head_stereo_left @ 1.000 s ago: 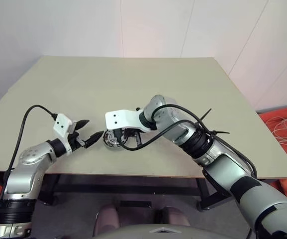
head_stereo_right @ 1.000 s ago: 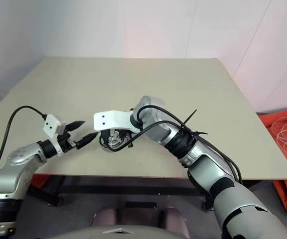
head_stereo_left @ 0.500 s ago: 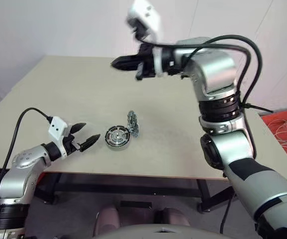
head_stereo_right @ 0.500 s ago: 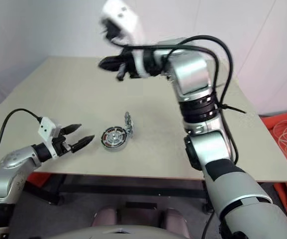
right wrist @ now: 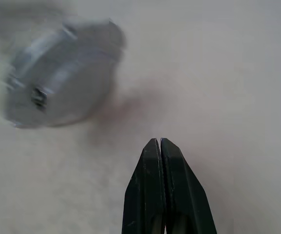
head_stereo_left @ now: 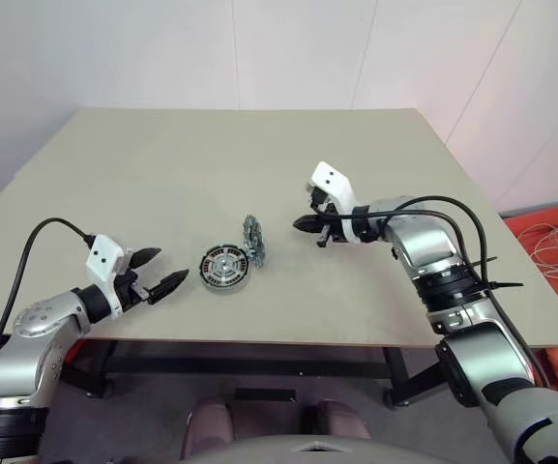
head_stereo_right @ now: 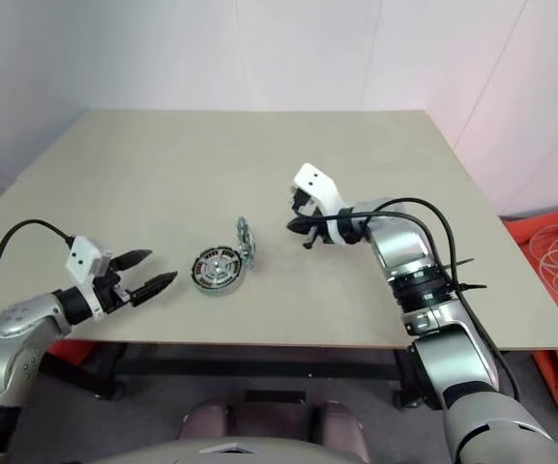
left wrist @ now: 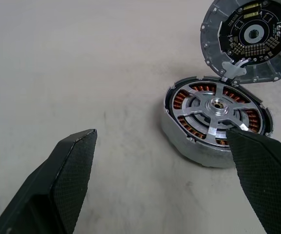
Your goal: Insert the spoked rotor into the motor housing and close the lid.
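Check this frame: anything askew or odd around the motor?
The lid stands open, tilted up at the edge of the motor housing instead of closed over it. The spoked rotor already sits inside the housing. Right gripper is shut and empty; left gripper is open beside the housing.

The table is looked down on from head height by both eye views, pretty much the same scene. The motor housing and its raised lid are seen up close from the left wrist, while the right wrist view is aimed at the lid's back.
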Robot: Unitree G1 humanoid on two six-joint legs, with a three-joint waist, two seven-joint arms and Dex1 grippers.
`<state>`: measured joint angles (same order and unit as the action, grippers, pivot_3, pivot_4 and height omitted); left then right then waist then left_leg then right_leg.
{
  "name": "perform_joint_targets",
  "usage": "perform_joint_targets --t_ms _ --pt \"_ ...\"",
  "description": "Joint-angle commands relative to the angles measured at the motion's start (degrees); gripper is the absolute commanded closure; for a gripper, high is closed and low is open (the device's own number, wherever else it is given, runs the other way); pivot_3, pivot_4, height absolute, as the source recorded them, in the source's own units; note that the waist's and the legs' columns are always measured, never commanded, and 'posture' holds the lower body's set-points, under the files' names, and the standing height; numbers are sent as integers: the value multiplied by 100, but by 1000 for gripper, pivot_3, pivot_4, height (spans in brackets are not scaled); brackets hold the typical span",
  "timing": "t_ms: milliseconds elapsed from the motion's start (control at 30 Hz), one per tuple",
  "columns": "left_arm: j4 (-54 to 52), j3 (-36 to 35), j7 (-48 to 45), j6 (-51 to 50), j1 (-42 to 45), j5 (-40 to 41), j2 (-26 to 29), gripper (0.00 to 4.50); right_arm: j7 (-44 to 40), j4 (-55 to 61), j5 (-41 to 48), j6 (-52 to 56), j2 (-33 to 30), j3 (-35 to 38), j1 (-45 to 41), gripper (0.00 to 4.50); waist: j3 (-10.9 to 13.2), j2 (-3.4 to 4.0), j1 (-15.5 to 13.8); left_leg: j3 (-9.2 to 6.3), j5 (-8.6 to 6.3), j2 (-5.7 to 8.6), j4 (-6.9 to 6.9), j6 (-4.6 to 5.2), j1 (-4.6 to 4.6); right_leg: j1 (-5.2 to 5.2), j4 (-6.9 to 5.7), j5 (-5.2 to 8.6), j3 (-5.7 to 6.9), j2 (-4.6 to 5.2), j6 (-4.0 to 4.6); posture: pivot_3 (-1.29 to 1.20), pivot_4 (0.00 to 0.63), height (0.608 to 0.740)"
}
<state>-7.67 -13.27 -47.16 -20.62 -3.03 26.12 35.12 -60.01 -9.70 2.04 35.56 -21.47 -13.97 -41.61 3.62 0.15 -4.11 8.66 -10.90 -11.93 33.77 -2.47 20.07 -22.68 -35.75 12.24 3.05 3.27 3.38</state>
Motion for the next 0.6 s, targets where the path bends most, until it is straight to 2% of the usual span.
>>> perform_joint_targets --t_ms 33,300,600 --pt "-239 -174 8 -22 -28 113 79 0 -66 416 288 149 97 -77 -34 4498 0 -1 -5 -1 0 0 1 0 -5 6 0 10 0 1 -18 0 0 740" --pt "-424 -269 72 -85 -266 192 77 0 82 528 503 292 545 -343 -43 4498 0 -1 -8 -5 0 0 1 -1 -13 15 1 16 0 2 -28 0 0 740" --pt "-554 -360 77 -182 -381 262 96 0 310 40 460 -6 1090 -638 -98 4498 -1 -1 9 -5 2 0 -7 -3 -13 11 1 16 0 2 -28 0 0 740"
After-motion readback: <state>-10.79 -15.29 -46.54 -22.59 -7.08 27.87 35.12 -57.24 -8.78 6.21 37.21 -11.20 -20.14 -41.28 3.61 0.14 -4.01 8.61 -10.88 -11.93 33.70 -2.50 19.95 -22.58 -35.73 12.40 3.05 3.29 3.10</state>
